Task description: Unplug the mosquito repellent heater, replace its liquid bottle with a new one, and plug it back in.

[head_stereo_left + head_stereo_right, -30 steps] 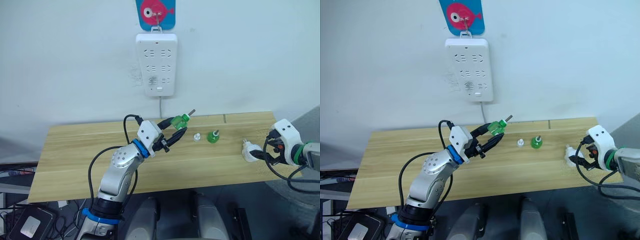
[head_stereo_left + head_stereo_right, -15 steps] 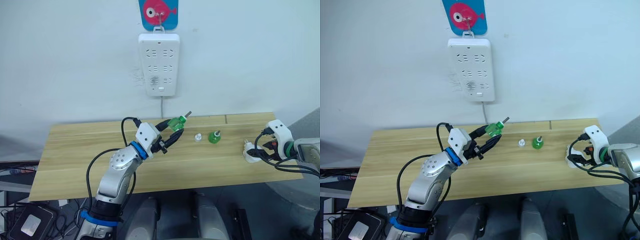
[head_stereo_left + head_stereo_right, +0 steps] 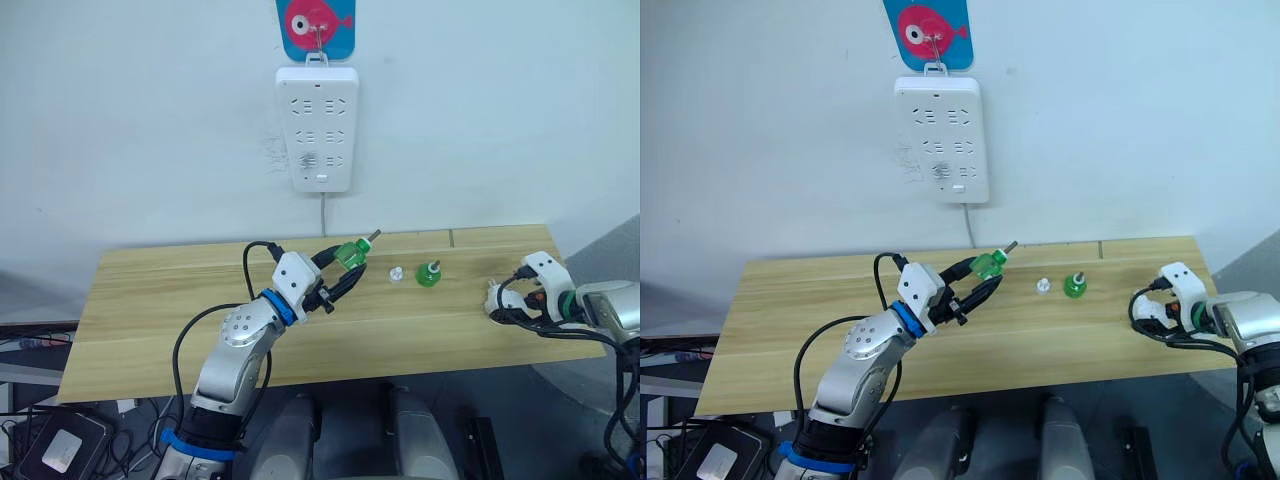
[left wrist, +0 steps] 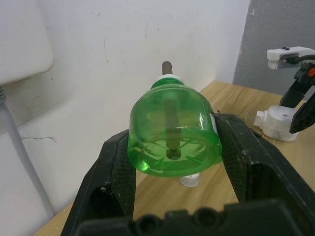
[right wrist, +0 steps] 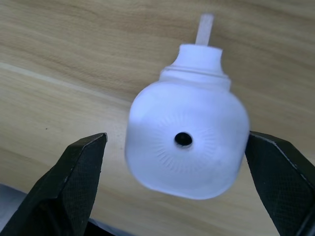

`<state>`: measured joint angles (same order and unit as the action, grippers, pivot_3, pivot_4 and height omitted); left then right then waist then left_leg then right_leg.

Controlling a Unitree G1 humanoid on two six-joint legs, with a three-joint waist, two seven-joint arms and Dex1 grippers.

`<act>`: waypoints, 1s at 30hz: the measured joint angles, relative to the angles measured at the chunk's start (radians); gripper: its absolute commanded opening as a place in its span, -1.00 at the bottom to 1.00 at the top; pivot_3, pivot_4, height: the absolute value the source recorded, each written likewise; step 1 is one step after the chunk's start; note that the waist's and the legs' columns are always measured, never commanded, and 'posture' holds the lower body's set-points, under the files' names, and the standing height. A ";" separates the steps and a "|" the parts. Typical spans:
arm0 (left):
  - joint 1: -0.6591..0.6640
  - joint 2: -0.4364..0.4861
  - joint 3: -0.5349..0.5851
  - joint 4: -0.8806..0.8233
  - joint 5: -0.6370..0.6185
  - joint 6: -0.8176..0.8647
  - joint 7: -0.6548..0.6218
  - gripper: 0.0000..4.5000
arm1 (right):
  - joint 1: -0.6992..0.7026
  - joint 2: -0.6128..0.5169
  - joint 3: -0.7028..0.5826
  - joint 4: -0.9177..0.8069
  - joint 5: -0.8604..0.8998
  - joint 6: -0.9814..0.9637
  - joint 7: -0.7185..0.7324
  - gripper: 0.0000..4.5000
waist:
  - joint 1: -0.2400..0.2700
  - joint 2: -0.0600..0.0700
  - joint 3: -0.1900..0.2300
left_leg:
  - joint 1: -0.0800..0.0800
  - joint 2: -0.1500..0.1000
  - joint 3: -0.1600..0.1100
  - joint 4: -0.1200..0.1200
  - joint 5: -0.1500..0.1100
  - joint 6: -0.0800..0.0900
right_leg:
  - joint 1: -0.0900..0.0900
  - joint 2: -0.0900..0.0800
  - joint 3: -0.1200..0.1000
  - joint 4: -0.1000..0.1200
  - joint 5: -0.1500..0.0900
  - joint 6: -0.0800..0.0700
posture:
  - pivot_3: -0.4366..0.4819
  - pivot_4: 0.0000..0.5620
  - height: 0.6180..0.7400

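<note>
Fingers of my left gripper [image 4: 172, 162] clench a green bottle [image 4: 173, 129]; right gripper [image 5: 177, 191] fingers gape around the heater [image 5: 186, 140] on the tabletop [image 3: 150, 300], seemingly not touching. Light, smooth plastic: grasp its rounded sides

This looks like a robot test room, not a home. A plain wooden bench [image 3: 150, 300] stands against a bare, scuffed white wall [image 3: 130, 120], with a power strip [image 3: 317, 128] hung from a fish-shaped hook [image 3: 316, 25]. Loose cables and a black box [image 3: 60, 450] lie on the floor beneath.
</note>
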<state>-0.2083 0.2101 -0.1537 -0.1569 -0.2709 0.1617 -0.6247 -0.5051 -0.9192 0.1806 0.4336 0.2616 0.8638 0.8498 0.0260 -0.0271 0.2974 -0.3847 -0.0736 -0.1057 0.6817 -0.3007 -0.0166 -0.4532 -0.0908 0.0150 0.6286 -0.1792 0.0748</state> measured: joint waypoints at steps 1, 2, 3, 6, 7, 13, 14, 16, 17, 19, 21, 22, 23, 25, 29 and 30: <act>-0.003 0.000 0.000 0.000 0.000 0.000 0.000 0.01 | -0.004 0.003 0.000 0.011 -0.010 -0.007 0.002 0.99 | 0.000 0.000 0.000 | 0.000 0.000 0.000 0.000 0.000 0.000 | 0.000 0.000 0.000 0.000 0.000 0.000 | 0.20 0.00 1.00; -0.005 0.000 0.000 0.000 0.000 0.000 0.000 0.01 | -0.010 0.009 0.000 0.026 -0.019 -0.014 0.006 0.99 | 0.000 0.000 0.000 | 0.000 0.000 0.000 0.000 0.000 0.000 | 0.000 0.000 0.000 0.000 0.000 0.000 | 0.20 0.00 1.00; -0.008 0.000 0.000 0.000 0.000 0.000 0.000 0.01 | -0.014 0.014 0.000 0.037 -0.028 -0.020 0.010 0.99 | 0.000 0.000 0.000 | 0.000 0.000 0.000 0.000 0.000 0.000 | 0.000 0.000 0.000 0.000 0.000 0.000 | 0.20 0.00 1.00; -0.012 -0.001 -0.003 0.000 0.001 0.000 0.000 0.01 | -0.024 0.028 0.000 0.071 -0.052 -0.035 0.024 0.99 | 0.000 0.000 0.000 | 0.000 0.000 0.000 0.000 0.000 0.000 | 0.000 0.000 0.000 0.000 0.000 0.000 | 0.20 -0.01 1.00; -0.011 -0.001 -0.006 0.000 0.001 0.000 0.000 0.01 | -0.028 0.030 0.000 0.084 -0.057 -0.036 0.026 0.99 | 0.000 0.000 0.000 | 0.000 0.000 0.000 0.000 0.000 0.000 | 0.000 0.000 0.000 0.000 0.000 0.000 | 0.21 -0.02 1.00; -0.001 -0.006 -0.017 -0.004 0.000 0.004 0.002 0.01 | -0.039 0.053 -0.020 0.127 -0.062 -0.015 0.027 0.59 | 0.000 0.000 0.000 | 0.000 0.000 0.000 0.000 0.000 0.000 | 0.000 0.000 0.000 0.000 0.000 0.000 | 0.21 -0.03 1.00; -0.001 -0.007 -0.017 -0.004 0.000 0.005 0.002 0.01 | -0.042 0.054 -0.026 0.127 -0.065 -0.017 0.029 0.43 | 0.000 0.000 0.000 | 0.000 0.000 0.000 0.000 0.000 0.000 | 0.000 0.000 0.000 0.000 0.000 0.000 | 0.21 -0.03 1.00; -0.001 -0.007 -0.017 -0.004 0.000 0.005 0.002 0.01 | -0.057 0.042 -0.043 0.129 -0.074 -0.026 0.034 0.32 | -0.001 -0.003 -0.002 | 0.001 0.000 0.000 0.000 0.000 0.000 | 0.001 0.000 0.000 0.000 0.000 0.000 | 0.20 -0.06 1.00; -0.001 -0.009 -0.017 -0.005 0.000 0.005 0.002 0.01 | -0.057 0.041 -0.043 0.129 -0.081 -0.030 0.036 0.32 | 0.000 -0.002 -0.002 | 0.001 0.000 -0.001 0.000 0.000 0.000 | 0.001 0.000 0.000 0.000 0.000 0.000 | 0.20 -0.06 1.00; 0.001 -0.008 -0.017 -0.005 0.000 0.005 0.001 0.01 | -0.050 0.050 -0.043 0.129 -0.082 -0.031 0.042 0.32 | 0.000 -0.002 -0.003 | 0.001 0.000 -0.001 0.000 0.000 0.000 | 0.001 0.000 0.000 0.000 0.000 0.000 | 0.20 -0.08 1.00; 0.011 -0.005 -0.024 -0.022 0.000 0.005 -0.006 0.01 | -0.030 0.048 -0.044 0.111 -0.082 -0.029 0.054 0.32 | 0.000 -0.002 -0.003 | 0.001 0.000 0.000 0.000 0.000 0.000 | 0.001 0.000 0.000 0.000 0.000 0.000 | 0.20 -0.09 1.00; 0.015 -0.002 -0.032 -0.035 -0.001 0.005 -0.013 0.01 | -0.022 0.044 -0.045 0.101 -0.081 -0.027 0.063 0.32 | 0.001 -0.002 -0.003 | 0.000 -0.001 0.000 0.000 0.000 0.000 | 0.001 -0.001 0.000 0.000 0.000 0.000 | 0.20 -0.10 1.00; 0.019 0.004 -0.038 -0.044 -0.004 0.006 -0.024 0.01 | -0.014 0.037 -0.051 0.081 -0.076 -0.020 0.073 0.32 | 0.001 -0.001 -0.003 | 0.000 -0.001 0.000 0.000 0.000 0.000 | 0.000 -0.001 0.000 0.000 0.000 0.000 | 0.19 -0.11 1.00; 0.024 0.021 -0.038 -0.061 -0.030 0.020 -0.055 0.01 | 0.012 -0.007 -0.082 0.001 -0.022 0.032 0.139 0.32 | 0.001 0.000 -0.003 | 0.000 -0.001 0.000 0.000 0.000 0.000 | 0.000 -0.001 0.000 0.000 0.000 0.000 | 0.18 -0.12 1.00; -0.022 0.104 -0.032 -0.064 -0.108 0.069 -0.184 0.01 | -0.010 -0.120 -0.278 -0.248 0.363 0.445 0.394 0.32 | -0.003 0.005 -0.006 | 0.001 0.001 0.000 0.000 0.000 0.000 | 0.000 0.001 0.000 0.000 0.001 -0.001 | 0.15 -0.14 1.00; -0.034 0.110 -0.032 -0.062 -0.114 0.071 -0.199 0.01 | -0.029 -0.124 -0.304 -0.274 0.411 0.502 0.413 0.32 | -0.003 0.005 -0.006 | 0.001 0.001 0.000 0.000 0.000 0.000 | 0.001 0.001 0.000 0.000 0.001 -0.001 | 0.13 -0.14 1.00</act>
<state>-0.2428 0.3201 -0.1853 -0.2194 -0.3848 0.2331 -0.8242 -0.5340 -1.0433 -0.1234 0.1598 0.6722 1.3653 1.2624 0.0228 -0.0226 0.2916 -0.3841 -0.0723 -0.1055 0.6815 -0.3009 -0.0164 -0.4526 -0.0899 0.0153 0.6284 -0.1783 0.0738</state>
